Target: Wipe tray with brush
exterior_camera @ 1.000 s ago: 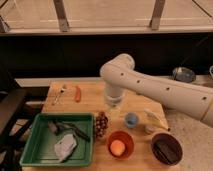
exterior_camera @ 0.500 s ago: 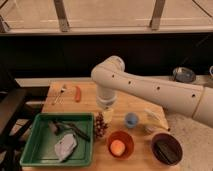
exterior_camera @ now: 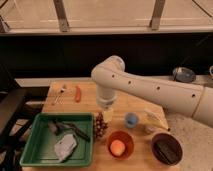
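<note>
Nearest, the green tray (exterior_camera: 40, 137) sits left on the bench (exterior_camera: 87, 106), the brush (exterior_camera: 71, 129) inside beside a grey cloth (exterior_camera: 65, 148); beyond, the tool (exterior_camera: 107, 114) hangs above the grapes (exterior_camera: 101, 126), spread or closed I cannot tell; reaching across could scatter grapes or snag cloth

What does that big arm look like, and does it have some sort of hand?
The arm is a thick, smooth, cream-white tube with rounded joints and small dark dots along its side. No cables show. Its pale claw hangs below the wrist, above the table.
</note>
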